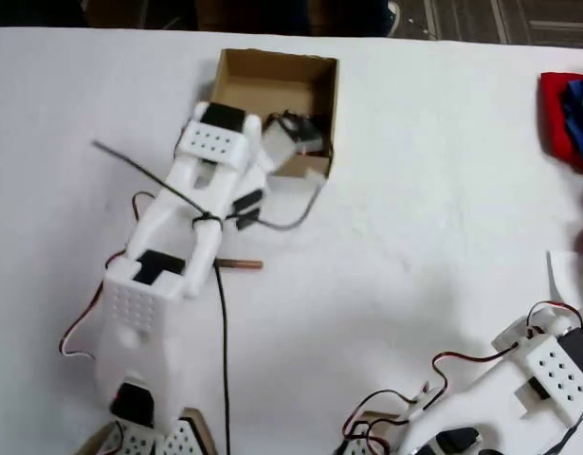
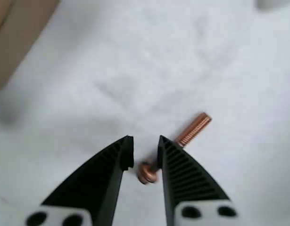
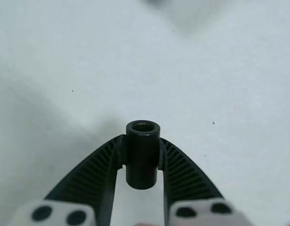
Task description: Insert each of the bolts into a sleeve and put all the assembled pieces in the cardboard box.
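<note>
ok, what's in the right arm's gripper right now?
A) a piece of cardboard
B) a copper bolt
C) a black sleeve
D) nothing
C: the right gripper is shut on a black sleeve, clear in its own wrist view.

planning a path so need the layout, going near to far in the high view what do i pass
right arm → bolt → cardboard box; the left arm runs across that whole depth, so it is left out

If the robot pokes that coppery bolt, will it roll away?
Probably: the bolt lies on its side, and its round shaft may roll, curving around the wider head. It looks metal, so likely stiff and slippery.
</note>
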